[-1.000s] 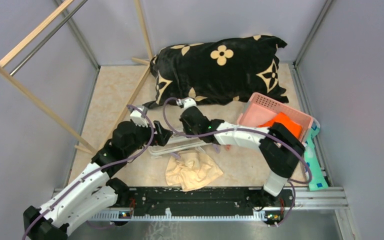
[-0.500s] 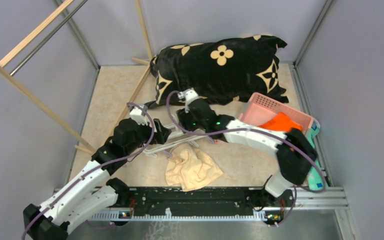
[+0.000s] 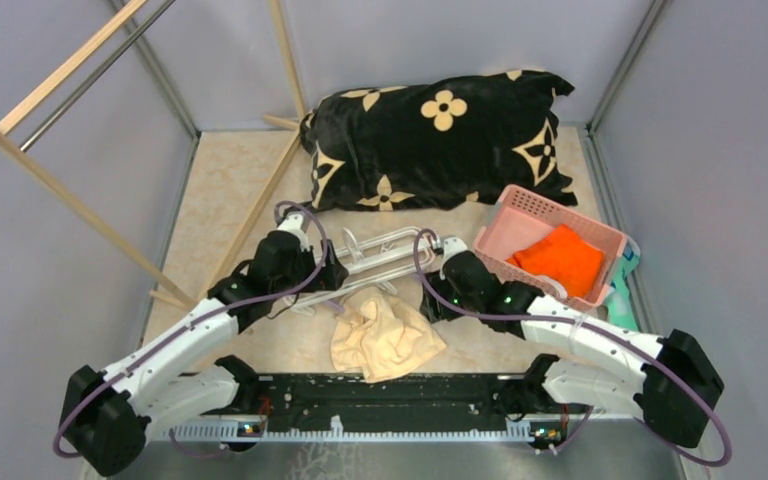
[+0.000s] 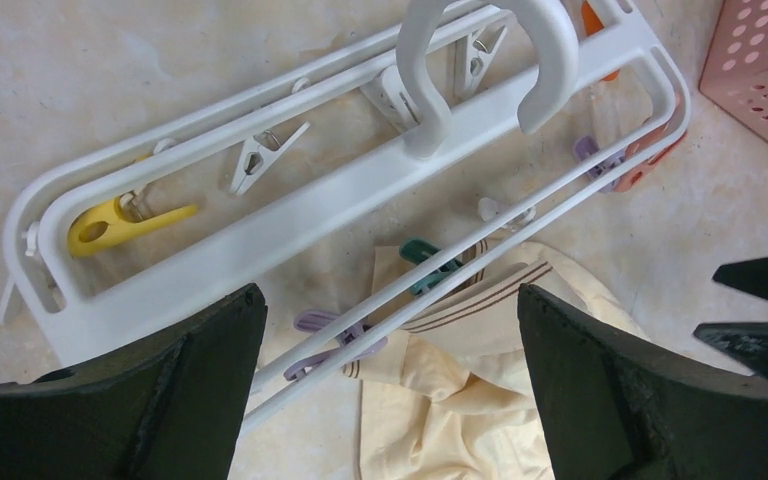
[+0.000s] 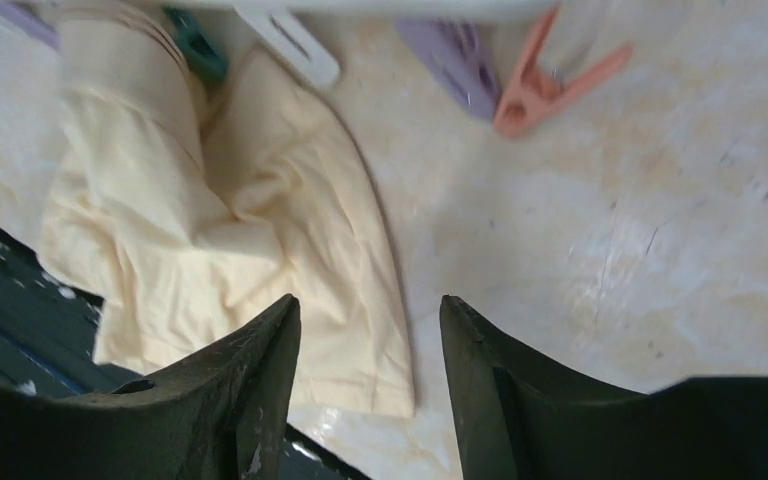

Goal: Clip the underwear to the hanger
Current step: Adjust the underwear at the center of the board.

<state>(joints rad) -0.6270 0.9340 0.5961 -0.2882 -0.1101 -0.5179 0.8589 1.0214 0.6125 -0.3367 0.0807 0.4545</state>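
The hanger point(image 4: 360, 185) lies flat on the table point(image 3: 230, 200), its long side running left to right. The underwear point(image 3: 385, 338) lies just on the near side of it, top edge under the frame. The left gripper point(image 4: 390, 300) hangs wide open over the hanger. The right gripper point(image 5: 370, 310), open and empty, is nearer the underwear

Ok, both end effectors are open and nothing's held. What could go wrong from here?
1. The hanger lies flat and loose, gripped by neither the left end effector nor the right end effector; pressing on it could slide it.
2. The underwear is bunched, its waistband partly under the hanger's rail, so the teal clip there may bite only a stray fold.
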